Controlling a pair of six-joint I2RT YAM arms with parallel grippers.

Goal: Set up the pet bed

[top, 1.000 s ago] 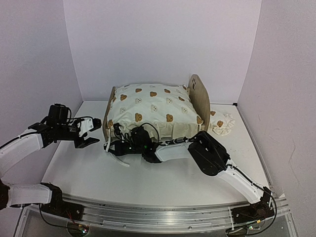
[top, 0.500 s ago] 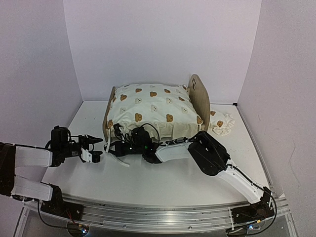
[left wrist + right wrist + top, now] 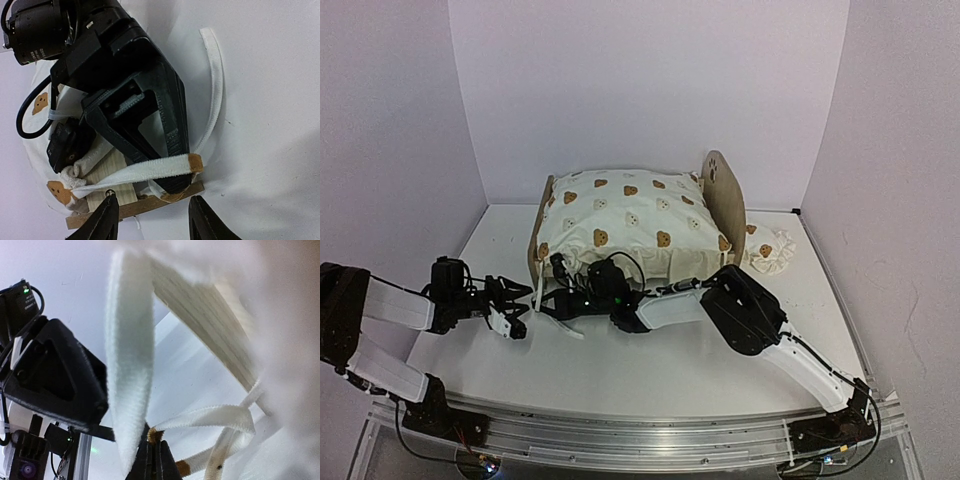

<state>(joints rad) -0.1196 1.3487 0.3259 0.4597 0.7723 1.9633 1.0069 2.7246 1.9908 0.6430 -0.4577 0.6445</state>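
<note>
One tie string [image 3: 210, 416] pinched in closed right gripper [image 3: 151, 455], left gripper [image 3: 152, 220] half-open, empty, bed frame [image 3: 724, 200] largely covered.

Left gripper [image 3: 517, 308]: we see it has dropped from higher up, off the pet bed [image 3: 620, 225], to low over the table.
Ahead of its claw: the gap has closed; the right gripper [image 3: 546, 299] and its tie string [image 3: 150, 170] now sit just beyond the parted fingers.
Left arm: we see it folded back, forearm now level.
</note>
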